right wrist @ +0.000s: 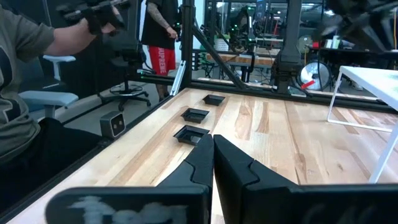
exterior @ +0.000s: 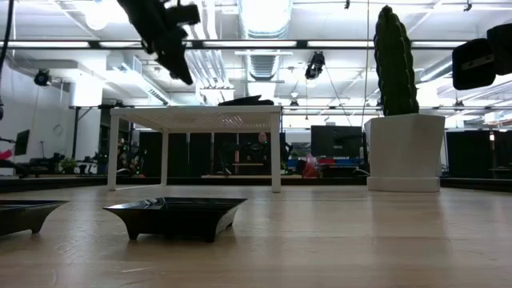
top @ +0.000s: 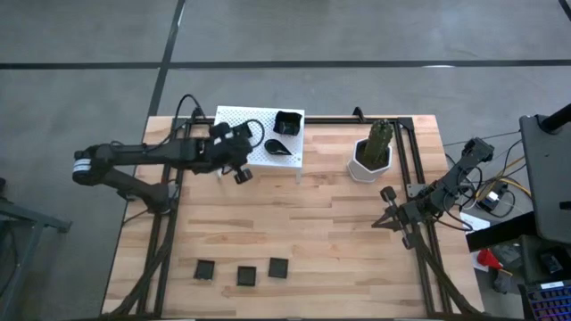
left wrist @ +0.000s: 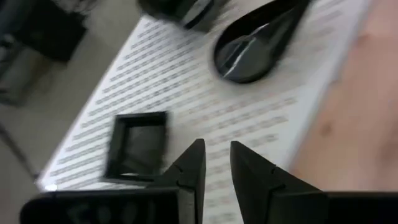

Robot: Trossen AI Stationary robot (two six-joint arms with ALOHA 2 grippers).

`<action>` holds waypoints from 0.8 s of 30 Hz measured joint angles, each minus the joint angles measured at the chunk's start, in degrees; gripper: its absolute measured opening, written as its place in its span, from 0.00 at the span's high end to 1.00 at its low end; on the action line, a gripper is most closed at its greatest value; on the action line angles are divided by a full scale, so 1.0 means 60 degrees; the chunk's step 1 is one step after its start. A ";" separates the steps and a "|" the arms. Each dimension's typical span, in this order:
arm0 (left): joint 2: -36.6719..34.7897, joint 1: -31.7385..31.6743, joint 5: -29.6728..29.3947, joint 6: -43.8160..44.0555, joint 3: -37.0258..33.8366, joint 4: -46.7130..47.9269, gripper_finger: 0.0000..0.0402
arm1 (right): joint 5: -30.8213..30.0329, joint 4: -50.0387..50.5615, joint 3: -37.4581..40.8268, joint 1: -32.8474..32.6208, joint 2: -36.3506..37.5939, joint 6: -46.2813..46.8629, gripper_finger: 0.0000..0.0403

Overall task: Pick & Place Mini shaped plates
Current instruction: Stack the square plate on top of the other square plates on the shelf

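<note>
Fingers [left wrist: 193,168] of left gripper [top: 239,160] slightly parted, empty, above perforated white rack [top: 241,120] upper centre, beside glossy teardrop plate [top: 282,148]. Right gripper [top: 385,221] pressed shut, lower right. Square plates [top: 243,275] on wood.

Table [top: 339,223]: pale wood planks, visible grain, smooth w/ slight satin sheen; dark metal frame rails [top: 406,156] run along its edges. White rack [top: 245,125]: looks like painted metal, matt, top perforated w/ rows of fine holes, thin legs. Teardrop plate [left wrist: 258,40] on rack: black, glossy, smooth, catches light, prob. plastic or glazed, can't tell which. Small square plate [left wrist: 137,146] nearby: black, duller finish, raised rim. Square plates on the table [right wrist: 191,134]: black, semi-gloss. Pot [top: 364,165]: white, smooth, faceted, matt, ceramic-like. Cactus [top: 380,141]: green, ribbed surface. Left gripper [left wrist: 216,165] fingers: dark matt plastic, hard-edged.
</note>
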State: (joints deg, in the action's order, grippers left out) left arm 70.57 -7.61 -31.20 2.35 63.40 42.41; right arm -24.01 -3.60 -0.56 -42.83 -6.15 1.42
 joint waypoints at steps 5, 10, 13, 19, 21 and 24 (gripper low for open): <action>-0.0110 0.1076 0.0220 0.0680 0.0000 -0.0116 0.82 | 0.0000 -0.0002 0.0002 0.0000 0.0000 -0.0007 0.98; -0.0110 0.2282 0.0258 0.1331 -0.0004 -0.0165 0.82 | 0.0003 0.0002 0.0000 0.0000 0.0000 -0.0010 0.98; -0.0110 0.2902 0.0237 0.1708 -0.0014 -0.0399 0.82 | 0.0003 0.0002 0.0000 -0.0001 0.0000 0.0006 0.98; -0.0106 0.3844 0.0193 0.1872 -0.0160 -0.0933 0.82 | 0.0001 -0.0002 0.0000 0.0000 0.0003 -0.0010 0.98; -0.0109 0.4140 0.0188 0.1957 -0.0160 -0.0961 0.82 | 0.0001 0.0002 0.0000 -0.0004 0.0002 -0.0006 0.98; -0.0106 0.4597 0.0189 0.2161 -0.0164 -0.0984 0.82 | 0.0000 -0.0001 0.0000 -0.0004 0.0000 -0.0010 0.98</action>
State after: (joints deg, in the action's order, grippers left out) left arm 69.93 19.98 -30.06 15.32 62.41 36.50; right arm -24.01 -3.61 -0.56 -42.85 -6.15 1.36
